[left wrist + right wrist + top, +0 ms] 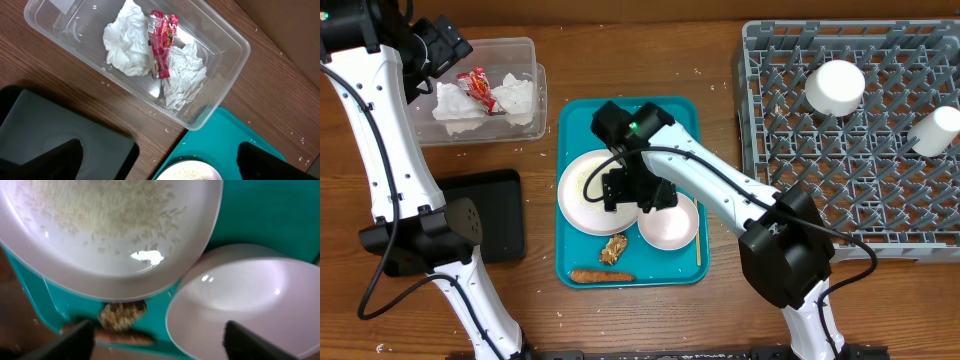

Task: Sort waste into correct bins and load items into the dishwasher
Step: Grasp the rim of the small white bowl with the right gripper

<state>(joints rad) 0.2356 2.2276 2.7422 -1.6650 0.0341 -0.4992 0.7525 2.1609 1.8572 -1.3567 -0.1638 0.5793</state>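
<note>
No legible text anywhere, print on red-and-silver wrapper (161, 42) too blurred to read

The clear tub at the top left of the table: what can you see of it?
The tub is a rectangular box of thin, see-through plastic with rounded corners and a raised rim. It has no lid. It stands upright on the wooden table. Inside lie two crumpled white napkins with a red-and-silver wrapper resting between them. One corner is close to the teal tray, and the black tray lies near one long side. Nothing grips the tub.
</note>
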